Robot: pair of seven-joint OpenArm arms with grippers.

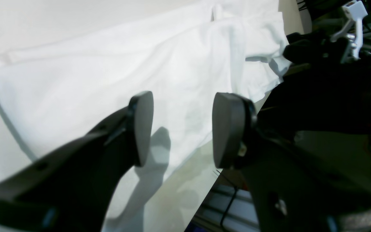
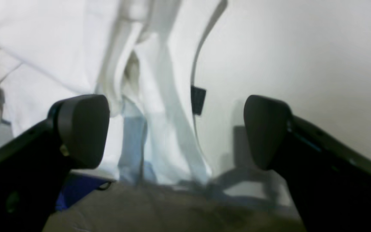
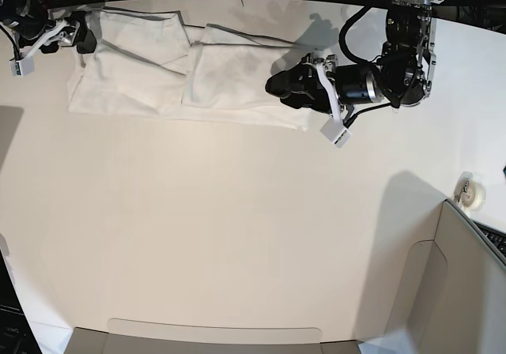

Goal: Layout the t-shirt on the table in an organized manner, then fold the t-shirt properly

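A broad matte white table (image 3: 237,251) fills the base view, bare over most of its surface, with a grey-white box panel (image 3: 466,291) rising at its near right corner and a small roll of tape (image 3: 473,192) by the right edge. The t-shirt (image 3: 182,73) lies along the far edge of the tabletop, folded into a long white band with its plain side up, running from the far left corner toward the middle. In the right wrist view a small dark neck label (image 2: 198,100) shows on the cloth.

The left gripper (image 1: 182,129) hovers over the end of the band nearest the table's middle; its dark pads stand apart with nothing between them, the white cloth lying below. The right gripper (image 2: 175,132) is at the far left corner, over the other end of the shirt, its jaws spread wide and released, holding nothing.
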